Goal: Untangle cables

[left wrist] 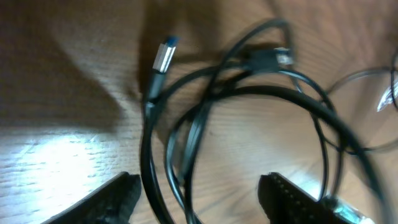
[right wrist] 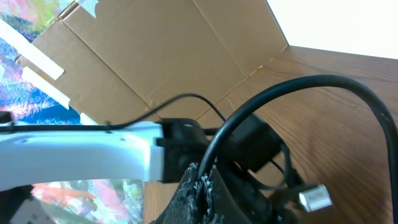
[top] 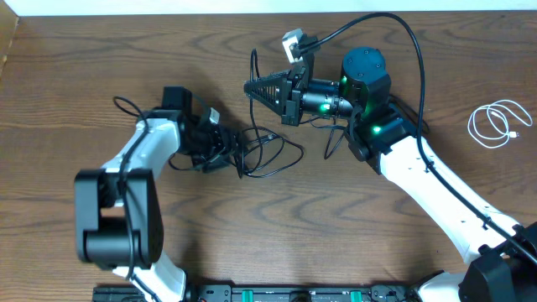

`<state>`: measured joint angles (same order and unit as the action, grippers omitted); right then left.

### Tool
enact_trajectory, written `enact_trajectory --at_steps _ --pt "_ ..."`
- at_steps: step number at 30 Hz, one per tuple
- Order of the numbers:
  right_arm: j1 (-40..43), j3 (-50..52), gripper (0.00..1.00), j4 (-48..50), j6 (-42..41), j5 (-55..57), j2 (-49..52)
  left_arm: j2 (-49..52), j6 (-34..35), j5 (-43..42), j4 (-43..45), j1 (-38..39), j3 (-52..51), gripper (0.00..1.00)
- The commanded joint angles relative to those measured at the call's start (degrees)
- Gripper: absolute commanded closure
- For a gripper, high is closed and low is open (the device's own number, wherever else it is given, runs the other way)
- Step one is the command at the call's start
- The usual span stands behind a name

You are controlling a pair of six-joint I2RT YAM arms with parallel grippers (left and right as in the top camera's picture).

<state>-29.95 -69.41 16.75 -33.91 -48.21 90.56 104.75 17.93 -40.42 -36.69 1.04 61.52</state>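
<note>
A tangle of black cables [top: 264,151] lies on the wooden table at centre left. My left gripper [top: 220,151] is down at the tangle's left edge. In the left wrist view its jaws [left wrist: 199,182] stand apart, with several black cable loops [left wrist: 180,143] running between them, and a silver plug [left wrist: 163,56] lies just beyond. My right gripper [top: 250,86] hovers above the tangle, shut on one black cable [right wrist: 323,81] that arcs up out of its fingers [right wrist: 205,177]. A silver plug [right wrist: 314,198] shows below. The white cable [top: 499,124] lies coiled at the far right, apart from the rest.
The right arm's own thick black wire [top: 394,25] loops over its wrist. A cardboard wall [right wrist: 174,50] stands behind the left arm. A black rail [top: 277,294] runs along the table's front edge.
</note>
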Motion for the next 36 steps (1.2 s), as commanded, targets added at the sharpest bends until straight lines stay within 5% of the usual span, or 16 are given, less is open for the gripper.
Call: enact_trajectory --at_steps 1,5,23,31,36 --pt "0.4 -0.5 0.99 0.1 -0.3 -0.6 -1.8 4.0 3.7 -0.5 0.5 0.4 -0.2 0.60" --pt "0.4 -0.5 0.99 -0.6 -0.3 -0.6 -1.8 4.9 4.5 -0.5 0.3 -0.8 -0.2 0.92" --pt "9.5 -0.5 0.99 -13.9 1.9 -1.3 -11.1 4.5 -0.3 -0.5 -6.8 -21.1 -0.1 0.92" --pt "17.5 -0.5 0.99 -19.2 3.2 -3.3 -17.4 4.5 -0.5 3.2 -8.1 -24.9 -0.1 0.83" --pt "22.2 -0.5 0.99 -19.4 3.1 -6.3 -20.2 4.5 -0.3 3.8 -8.1 -24.9 -0.1 0.55"
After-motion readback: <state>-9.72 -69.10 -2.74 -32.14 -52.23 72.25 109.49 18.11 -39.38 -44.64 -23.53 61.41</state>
